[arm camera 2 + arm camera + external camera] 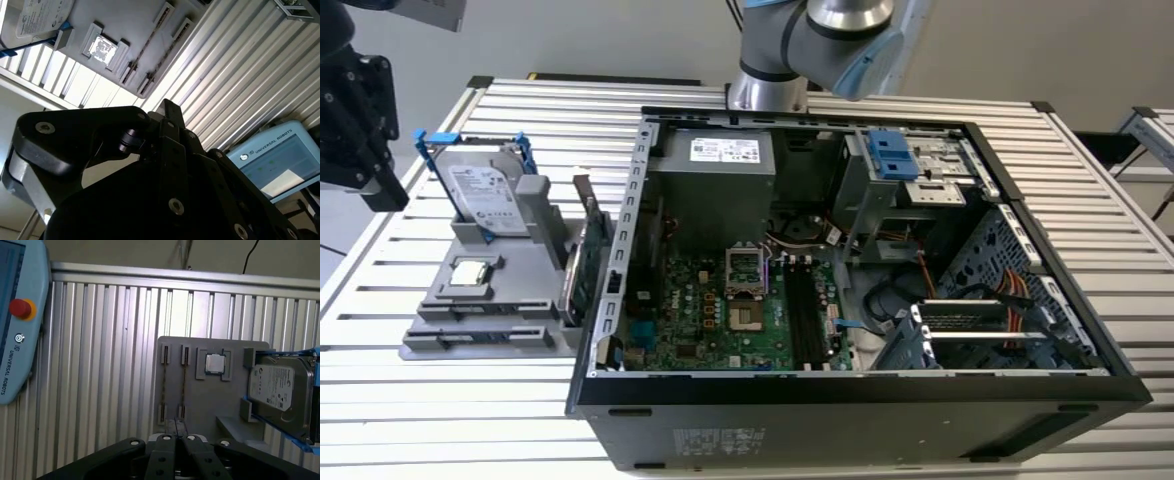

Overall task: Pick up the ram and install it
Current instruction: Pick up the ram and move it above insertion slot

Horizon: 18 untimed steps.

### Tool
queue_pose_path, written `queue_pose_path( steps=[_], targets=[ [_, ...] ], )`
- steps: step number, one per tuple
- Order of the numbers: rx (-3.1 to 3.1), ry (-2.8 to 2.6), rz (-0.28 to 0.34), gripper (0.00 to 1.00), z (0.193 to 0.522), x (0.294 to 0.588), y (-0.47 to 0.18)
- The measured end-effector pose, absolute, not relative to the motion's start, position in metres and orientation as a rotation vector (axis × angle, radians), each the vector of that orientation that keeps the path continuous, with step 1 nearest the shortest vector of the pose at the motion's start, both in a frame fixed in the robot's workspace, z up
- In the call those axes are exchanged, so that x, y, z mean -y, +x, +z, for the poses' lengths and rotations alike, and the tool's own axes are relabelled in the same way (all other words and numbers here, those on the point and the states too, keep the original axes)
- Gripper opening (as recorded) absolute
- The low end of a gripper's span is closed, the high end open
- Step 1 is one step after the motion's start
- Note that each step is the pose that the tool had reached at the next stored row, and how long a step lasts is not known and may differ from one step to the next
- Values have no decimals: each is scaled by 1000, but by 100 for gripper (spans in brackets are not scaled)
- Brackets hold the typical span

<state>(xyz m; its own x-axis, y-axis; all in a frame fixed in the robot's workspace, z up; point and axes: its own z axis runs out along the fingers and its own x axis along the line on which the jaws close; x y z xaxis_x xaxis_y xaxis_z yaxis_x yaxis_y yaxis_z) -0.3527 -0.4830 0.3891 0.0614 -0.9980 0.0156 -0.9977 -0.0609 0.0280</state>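
Observation:
My gripper (176,426) has its two black fingers pressed together with nothing between them. It hovers above the ribbed table, short of the grey parts holder (235,405). In the holder's two narrow slots I see thin dark strips edge on, which I take for the ram (164,385). They also show in the second wrist view as the ram (150,45), beyond the gripper (170,109). The open computer case (854,390) lies on the table. Its black memory slots (803,320) sit beside the processor socket.
The holder (520,265) also carries a silver hard drive in a blue frame (483,195), a processor chip (215,363) and an upright green card with a metal bracket (584,250). A pale blue teach pendant (17,315) lies on the table. Black arm hardware (354,120) hangs at the exterior view's left.

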Motion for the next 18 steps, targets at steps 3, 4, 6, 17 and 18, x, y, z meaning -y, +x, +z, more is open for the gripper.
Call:
queue_pose_path(
  steps=[3,4,6,17,18],
  targets=[
    [2131,2266,-12,0,389,483,-353],
    [2132,2265,-12,0,389,483,-353],
    [2132,2265,-12,0,389,483,-353],
    [2133,2264,-12,100,389,483,-353],
    [2133,2264,-12,100,389,483,-353]
  ],
)
